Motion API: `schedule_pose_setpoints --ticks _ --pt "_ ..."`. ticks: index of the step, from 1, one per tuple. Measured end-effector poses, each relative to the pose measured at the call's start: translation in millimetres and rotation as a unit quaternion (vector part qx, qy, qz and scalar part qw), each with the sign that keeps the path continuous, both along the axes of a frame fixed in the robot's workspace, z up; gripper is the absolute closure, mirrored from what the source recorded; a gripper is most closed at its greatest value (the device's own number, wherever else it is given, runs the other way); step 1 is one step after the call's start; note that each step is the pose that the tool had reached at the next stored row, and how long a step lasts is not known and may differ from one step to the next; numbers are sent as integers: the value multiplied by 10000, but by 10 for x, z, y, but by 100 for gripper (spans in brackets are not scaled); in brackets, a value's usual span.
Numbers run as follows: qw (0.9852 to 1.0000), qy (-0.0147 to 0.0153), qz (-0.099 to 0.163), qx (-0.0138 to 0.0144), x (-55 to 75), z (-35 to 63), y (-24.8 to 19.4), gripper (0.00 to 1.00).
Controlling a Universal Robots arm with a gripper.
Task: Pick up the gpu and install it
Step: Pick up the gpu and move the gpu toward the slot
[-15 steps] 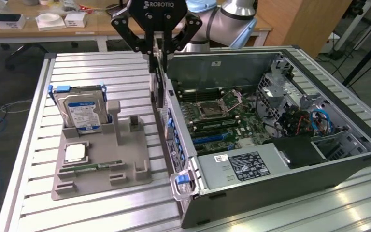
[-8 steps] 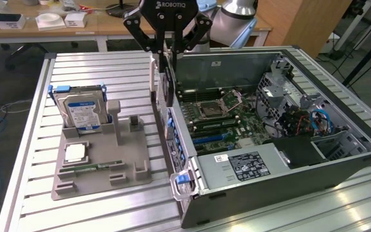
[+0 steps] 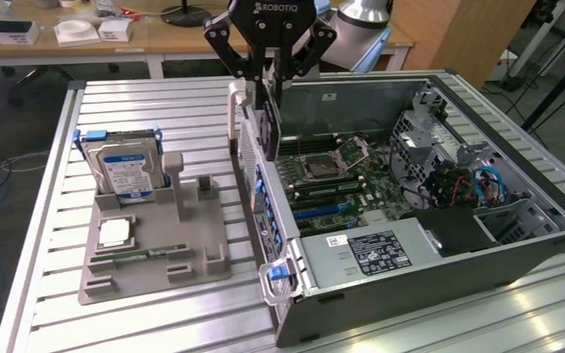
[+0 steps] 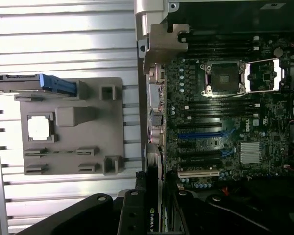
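My gripper [image 3: 271, 77] is shut on the gpu [image 3: 268, 121], a thin black card that hangs edge-on below the fingers. The pale metal piece at the card's left in the exterior view is part of the case. The card hangs over the back wall of the open computer case [image 3: 518, 243], above the edge of the motherboard [image 3: 332, 176]. In the wrist view the gpu [image 4: 153, 166] runs out from my gripper [image 4: 154, 215], alongside the motherboard [image 4: 215, 112]. The blue expansion slot [image 4: 201, 134] lies bare, apart from the card.
A grey parts holder [image 3: 145, 272] sits on the slatted table at the exterior view's left, carrying a blue-labelled hard drive [image 3: 126, 173], a processor chip [image 3: 115, 232] and a green memory stick [image 3: 150, 254]. A power supply [image 3: 371, 254] fills the case's near end.
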State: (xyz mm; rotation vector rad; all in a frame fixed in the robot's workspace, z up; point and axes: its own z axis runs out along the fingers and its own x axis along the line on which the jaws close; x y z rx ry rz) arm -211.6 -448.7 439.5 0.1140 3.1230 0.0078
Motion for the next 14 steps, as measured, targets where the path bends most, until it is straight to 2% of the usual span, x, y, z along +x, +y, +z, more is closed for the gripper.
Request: schedule_pose_setpoints --ticks 14 --pt "10000 0 6 0 229 0 0 74"
